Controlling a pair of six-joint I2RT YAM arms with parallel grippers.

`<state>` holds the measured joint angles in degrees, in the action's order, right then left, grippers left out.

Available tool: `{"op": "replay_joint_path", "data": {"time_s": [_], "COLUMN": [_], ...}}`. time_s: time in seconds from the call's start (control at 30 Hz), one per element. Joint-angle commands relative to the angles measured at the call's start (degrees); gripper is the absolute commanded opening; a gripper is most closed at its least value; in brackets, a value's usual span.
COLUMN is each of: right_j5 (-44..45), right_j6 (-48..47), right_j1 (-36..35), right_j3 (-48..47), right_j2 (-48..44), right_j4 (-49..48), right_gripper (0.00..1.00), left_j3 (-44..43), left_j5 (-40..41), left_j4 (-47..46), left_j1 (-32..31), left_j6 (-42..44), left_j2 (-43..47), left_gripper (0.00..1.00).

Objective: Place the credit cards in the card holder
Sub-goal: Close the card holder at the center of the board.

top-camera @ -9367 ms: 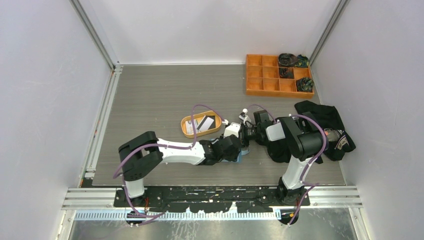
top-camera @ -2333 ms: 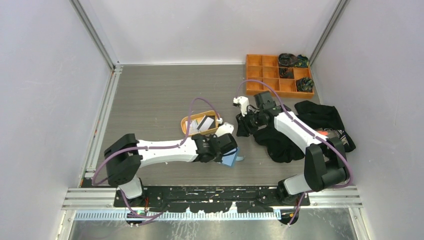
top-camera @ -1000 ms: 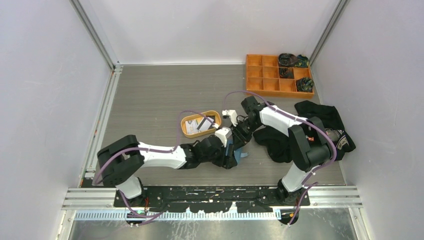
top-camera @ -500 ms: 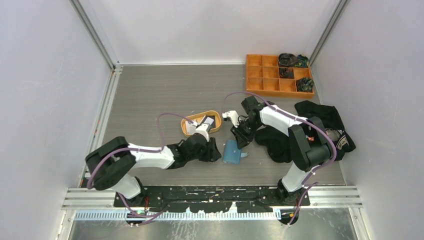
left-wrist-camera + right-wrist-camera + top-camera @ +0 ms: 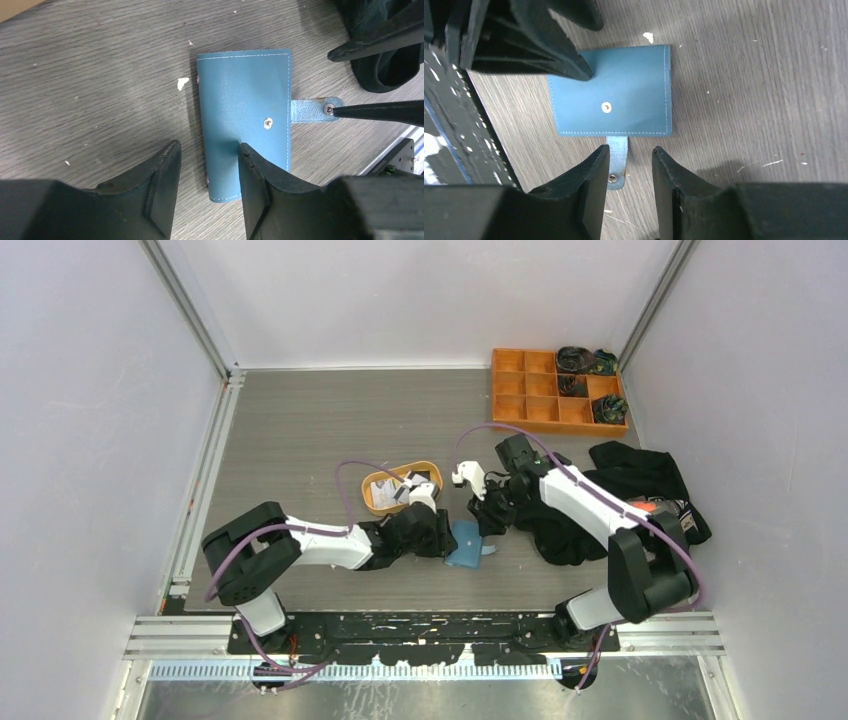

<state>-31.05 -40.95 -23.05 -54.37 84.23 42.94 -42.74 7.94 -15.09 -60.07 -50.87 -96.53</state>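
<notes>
Blue card holder [image 5: 245, 115], closed, flat on surface [image 5: 300, 440], long axis toward left end effector [image 5: 209, 150], spread, one finger on its short end, snap tab pointing between spread right end effector [image 5: 630, 152] fingers.

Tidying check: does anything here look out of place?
A heap of black clothing lies at the table's right side, unrelated to the task. The blue card holder lies shut, its snap tab unfastened and sticking out.

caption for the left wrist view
Closed card holder flat on the table, left gripper open over one edge, right gripper at its loose tab.
</notes>
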Motion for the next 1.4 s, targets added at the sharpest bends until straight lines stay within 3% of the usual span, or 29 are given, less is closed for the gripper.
{"op": "replay_joint_path", "data": {"time_s": [0.0, 0.1, 0.23, 0.33, 0.7, 0.8, 0.87, 1.0, 1.17, 1.27, 1.37], "right_j5": [1.0, 0.8, 5.0, 6.7, 10.7, 14.5, 13.8, 15.4, 15.8, 10.4, 0.7], "right_j6": [-12.6, -19.7, -17.2, -14.4, -6.1, -5.7, -4.1, -3.7, -2.0, 3.6, 7.0], "right_j1": [0.4, 0.4, 0.4, 0.3, -8.9, -13.2, -13.9, -14.1, -8.9, -5.2, -2.3], "right_j3": [3.9, 7.0, 6.5, 6.5, 5.3, 3.5, 0.9, -3.6, -0.9, -1.3, -1.8], "right_j2": [-4.5, -4.3, -0.6, 1.3, 5.6, 7.9, 9.4, 9.9, 0.4, -7.6, -11.6], "right_j4": [-0.7, -2.1, -4.8, -7.2, -15.6, -17.7, -18.3, -16.8, -16.0, -11.7, -5.0], "right_gripper": [0.43, 0.38, 0.21, 0.16, 0.14, 0.15, 0.17, 0.23, 0.31, 0.45, 0.73], "left_j3": [-0.9, -0.8, 0.4, 1.8, 8.0, 10.2, 11.7, 13.6, 14.2, 13.8, 12.9], "left_j5": [4.4, 4.6, 4.5, 4.1, 5.4, 6.7, 8.0, 11.6, 12.9, 12.9, 13.7], "left_j4": [4.7, 4.4, 2.4, 0.2, -6.3, -7.6, -8.8, -9.8, -12.2, -12.8, -10.8], "left_j1": [-1.3, -1.6, -2.1, -2.2, -3.4, -3.9, -4.3, -5.4, -5.4, -5.4, -5.7], "left_j6": [0.2, 0.1, -0.6, -0.9, -4.3, -7.0, -9.1, -11.1, -11.4, -12.4, -14.7], "left_j2": [-0.2, -0.3, -0.4, -0.2, 2.8, 4.0, 4.9, 6.4, 5.7, 4.9, 4.6], "left_gripper": [0.46, 0.45, 0.44, 0.44, 0.42, 0.37, 0.32, 0.31, 0.31, 0.30, 0.21]}}
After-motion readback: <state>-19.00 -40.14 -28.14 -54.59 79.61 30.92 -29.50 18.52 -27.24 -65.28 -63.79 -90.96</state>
